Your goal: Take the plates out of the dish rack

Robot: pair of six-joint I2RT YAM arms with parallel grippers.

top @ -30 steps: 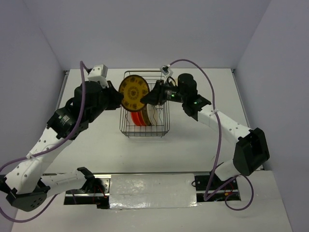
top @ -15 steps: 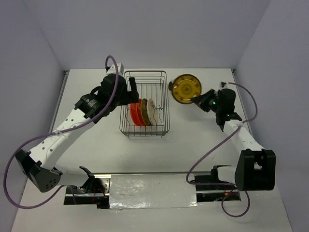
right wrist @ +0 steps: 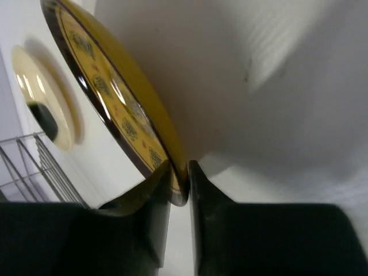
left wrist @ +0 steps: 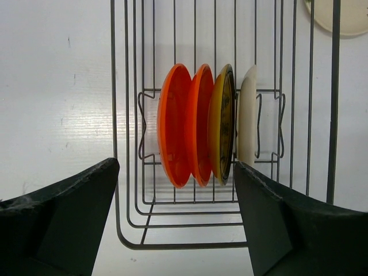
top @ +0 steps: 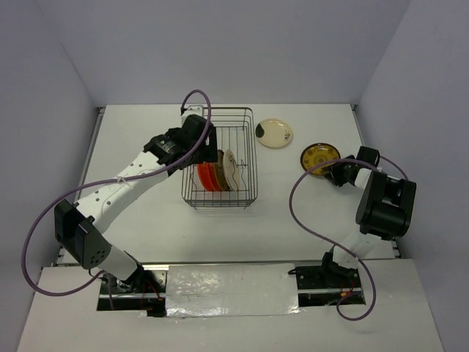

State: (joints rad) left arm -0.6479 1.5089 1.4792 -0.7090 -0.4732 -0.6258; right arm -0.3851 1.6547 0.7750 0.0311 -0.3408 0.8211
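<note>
The dish rack of dark wire stands mid-table and holds several plates on edge: two orange, one brown and yellow, one cream. My left gripper hangs open just above them, one finger on each side of the row, touching nothing. A cream plate with a dark blotch lies flat on the table right of the rack. Further right, a brown plate with yellow pattern rests low at the table. Its rim sits between the fingers of my right gripper, which are opening.
The blotched cream plate lies just beyond the brown plate, with the rack's wires behind it. The right wall stands close to my right arm. The left arm stretches diagonally across the left half of the table.
The right arm carried the brown and yellow plate from above the rack to the right and down to the table. The left gripper let go, swung over the rack and opened.
</note>
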